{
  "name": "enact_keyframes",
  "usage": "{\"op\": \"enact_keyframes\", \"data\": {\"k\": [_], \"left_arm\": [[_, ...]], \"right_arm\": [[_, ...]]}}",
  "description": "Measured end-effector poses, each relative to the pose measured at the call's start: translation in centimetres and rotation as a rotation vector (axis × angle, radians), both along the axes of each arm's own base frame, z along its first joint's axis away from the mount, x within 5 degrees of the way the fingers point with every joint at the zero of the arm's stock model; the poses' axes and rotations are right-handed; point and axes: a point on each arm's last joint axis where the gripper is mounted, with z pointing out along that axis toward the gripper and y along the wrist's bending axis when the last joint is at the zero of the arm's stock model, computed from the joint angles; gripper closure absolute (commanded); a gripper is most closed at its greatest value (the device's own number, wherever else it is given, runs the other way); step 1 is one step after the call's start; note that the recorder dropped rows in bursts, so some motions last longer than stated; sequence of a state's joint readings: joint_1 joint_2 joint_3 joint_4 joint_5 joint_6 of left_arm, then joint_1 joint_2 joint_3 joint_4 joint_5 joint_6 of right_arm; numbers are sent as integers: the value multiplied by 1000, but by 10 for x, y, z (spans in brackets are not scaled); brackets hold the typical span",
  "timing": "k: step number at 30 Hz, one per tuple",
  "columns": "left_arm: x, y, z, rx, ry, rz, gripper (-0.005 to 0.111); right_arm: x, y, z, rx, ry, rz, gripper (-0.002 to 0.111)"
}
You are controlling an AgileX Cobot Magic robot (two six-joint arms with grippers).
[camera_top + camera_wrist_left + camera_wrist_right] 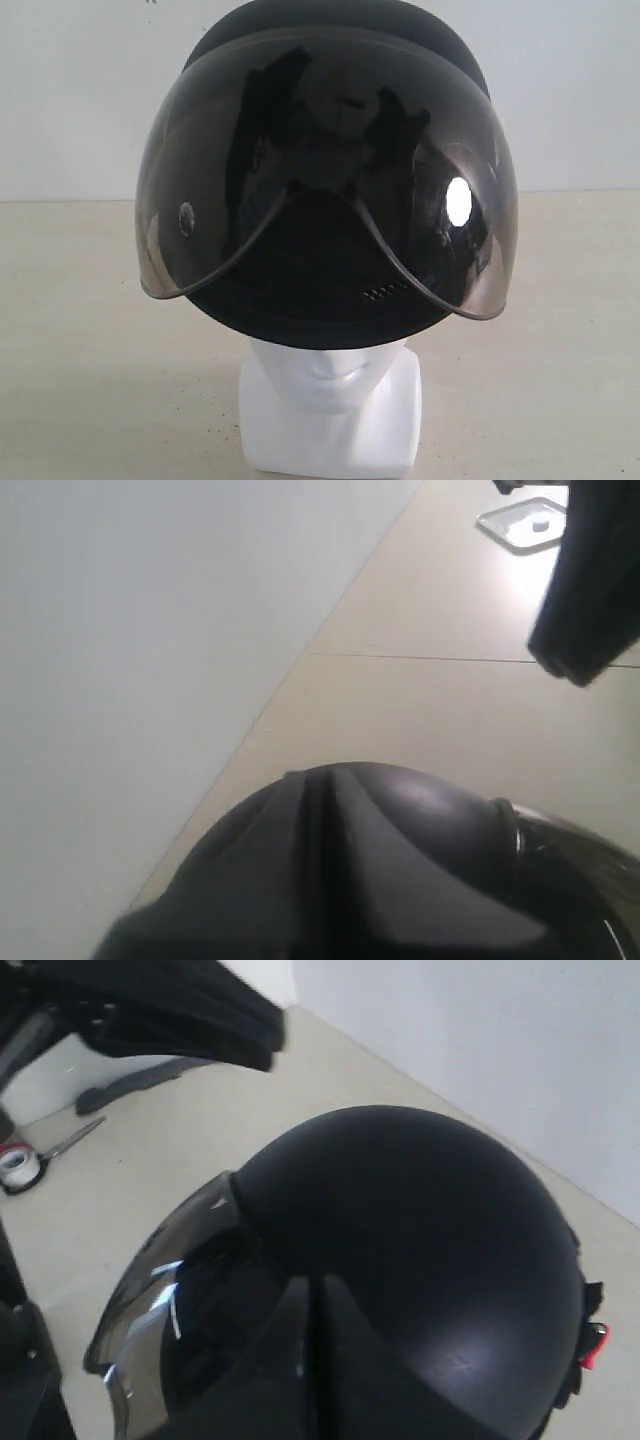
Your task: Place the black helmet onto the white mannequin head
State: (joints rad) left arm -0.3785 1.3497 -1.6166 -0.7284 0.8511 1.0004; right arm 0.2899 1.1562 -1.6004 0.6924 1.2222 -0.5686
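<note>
Pincer left [315,780] clenched empty, right pincer [312,1290] likewise; black helmet [330,190] sits on white mannequin head [330,375]. Placing seems done, next: withdraw without nudging.

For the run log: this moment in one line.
helmet: on head | visor: up | left gripper: shut | right gripper: shut
</note>
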Motion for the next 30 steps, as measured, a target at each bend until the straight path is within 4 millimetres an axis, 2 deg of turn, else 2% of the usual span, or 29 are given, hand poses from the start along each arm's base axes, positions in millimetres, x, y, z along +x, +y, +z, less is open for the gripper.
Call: {"op": "enact_keyframes", "data": {"k": [4, 10, 18, 30], "left_arm": [[10, 6, -3, 14, -4, 13, 102], [11, 24, -7, 55, 28, -52, 102], [22, 33, -7, -83, 35, -179, 102], [63, 26, -52, -43, 186, -238, 102]], "right_arm": [[-2, 19, -8, -74, 15, 69, 109], [4, 42, -22, -143, 53, 137, 109], [9, 46, -23, -151, 18, 108, 109], [23, 54, -26, -125, 31, 88, 109]]}}
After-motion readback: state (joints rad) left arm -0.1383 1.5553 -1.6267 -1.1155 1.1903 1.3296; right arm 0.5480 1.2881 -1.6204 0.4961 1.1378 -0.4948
